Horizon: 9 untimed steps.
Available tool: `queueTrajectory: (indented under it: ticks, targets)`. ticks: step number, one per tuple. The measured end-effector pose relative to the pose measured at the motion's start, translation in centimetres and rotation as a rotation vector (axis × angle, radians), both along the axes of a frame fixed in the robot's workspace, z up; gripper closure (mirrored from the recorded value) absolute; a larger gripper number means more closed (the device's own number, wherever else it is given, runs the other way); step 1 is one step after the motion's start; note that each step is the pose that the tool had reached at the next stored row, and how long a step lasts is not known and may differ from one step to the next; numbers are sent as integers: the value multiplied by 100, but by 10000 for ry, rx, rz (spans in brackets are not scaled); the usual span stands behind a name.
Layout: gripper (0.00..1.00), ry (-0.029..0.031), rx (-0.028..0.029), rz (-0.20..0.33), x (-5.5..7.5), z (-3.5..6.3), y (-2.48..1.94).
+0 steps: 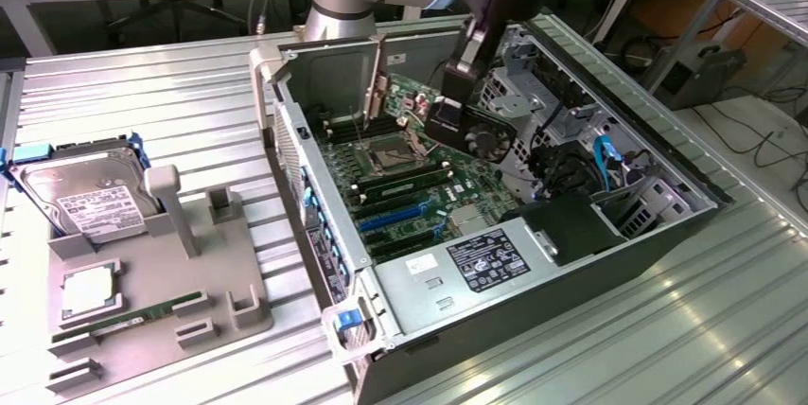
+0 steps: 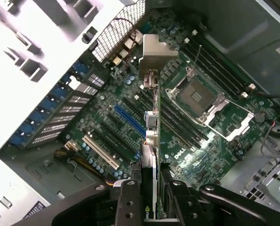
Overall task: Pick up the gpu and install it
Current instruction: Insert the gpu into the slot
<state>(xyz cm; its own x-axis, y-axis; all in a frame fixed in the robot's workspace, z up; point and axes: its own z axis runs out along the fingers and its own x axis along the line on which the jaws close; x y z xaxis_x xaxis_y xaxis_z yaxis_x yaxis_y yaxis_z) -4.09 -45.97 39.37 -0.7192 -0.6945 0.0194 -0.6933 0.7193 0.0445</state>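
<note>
The gpu point(image 1: 478, 131) hangs tilted above the motherboard point(image 1: 417, 187) inside the open computer case, its black fan face turned toward the exterior camera. My gripper point(image 1: 459, 91) is shut on its upper edge. In the wrist view the gpu point(image 2: 152, 136) appears edge-on, with its silver end bracket point(image 2: 154, 49) at the far end and my gripper point(image 2: 149, 200) clamped on the near end. The card hovers clear of the board. Below it lie the blue expansion slot point(image 2: 128, 117), several black slots and the CPU socket point(image 2: 196, 96).
The case point(image 1: 297, 168) lies on its side on a slatted metal table, with its power supply point(image 1: 486, 258) at the near end and drive cages point(image 1: 531, 83) at the far side. A grey fixture point(image 1: 151, 329) on the exterior view's left holds a hard drive point(image 1: 82, 192) and a memory stick point(image 1: 127, 318).
</note>
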Motion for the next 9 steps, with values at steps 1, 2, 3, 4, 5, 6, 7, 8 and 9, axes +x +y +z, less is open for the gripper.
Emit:
queueTrajectory:
  ticks: [1, 2, 3, 4, 5, 6, 7, 8, 9]
  targets:
    - [74, -4, 0, 284, 0, -6, 0]
    - [74, -6, 0, 464, 0, -10, 0]
    - [74, -9, 0, 764, 0, -16, 0]
    - [74, -12, 0, 964, 0, -21, 0]
    - [74, -15, 0, 1200, 0, -26, 0]
    - [74, -17, 0, 1429, 0, -31, 0]
    - [74, -19, 0, 1608, 0, -35, 0]
    - [74, -21, 1, 1799, 0, -39, 0]
    - [74, -22, 0, 1984, 0, -44, 0]
